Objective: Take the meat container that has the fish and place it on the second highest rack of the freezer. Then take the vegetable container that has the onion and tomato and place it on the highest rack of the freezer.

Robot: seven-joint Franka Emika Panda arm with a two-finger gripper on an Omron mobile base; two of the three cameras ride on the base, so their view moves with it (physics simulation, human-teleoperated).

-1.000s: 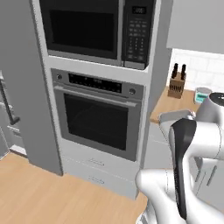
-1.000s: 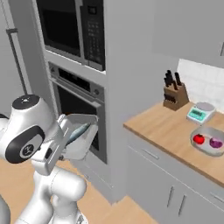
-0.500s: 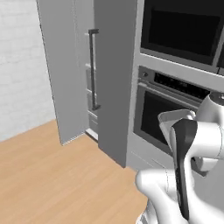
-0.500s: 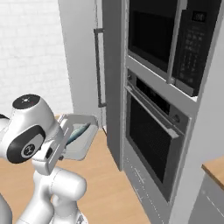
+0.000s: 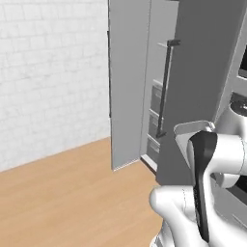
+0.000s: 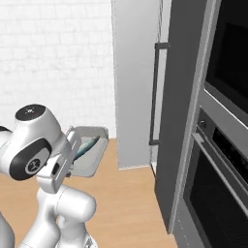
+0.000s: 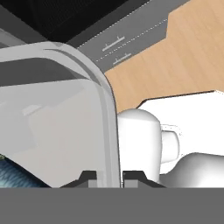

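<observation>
Holding the meat container (image 6: 88, 151) off the floor, the gripper (image 7: 110, 177) pinches the tray's rim: in the hand view the two dark fingertips (image 7: 87, 176) sit on either side of the clear wall, pressed against it. The fish (image 6: 85, 146) lies inside the tray; in the hand view a blue-green patch of it shows at the lower left corner (image 7: 17, 175).

In the right base view the tray hangs just in front of the arm's upper joint, tilted, its open face turned toward the camera, with the fish lying slantwise across it. In the left base view the tray's rim (image 5: 195, 128) peeks above the arm's dark wrist.

The freezer (image 5: 159, 96) stands ahead and to the right, with its door (image 5: 128, 82) swung open toward the white brick wall (image 5: 48, 72). The long black handle (image 6: 156, 92) runs down the grey front panel. Through the gap, a shelf edge and grey drawers (image 5: 155, 116) show inside; which shelf it is cannot be told. The tray is well apart from the freezer opening.

The oven (image 6: 218, 193) sits to the right of the freezer. The wooden floor (image 5: 72, 193) lies between robot and cabinet.
</observation>
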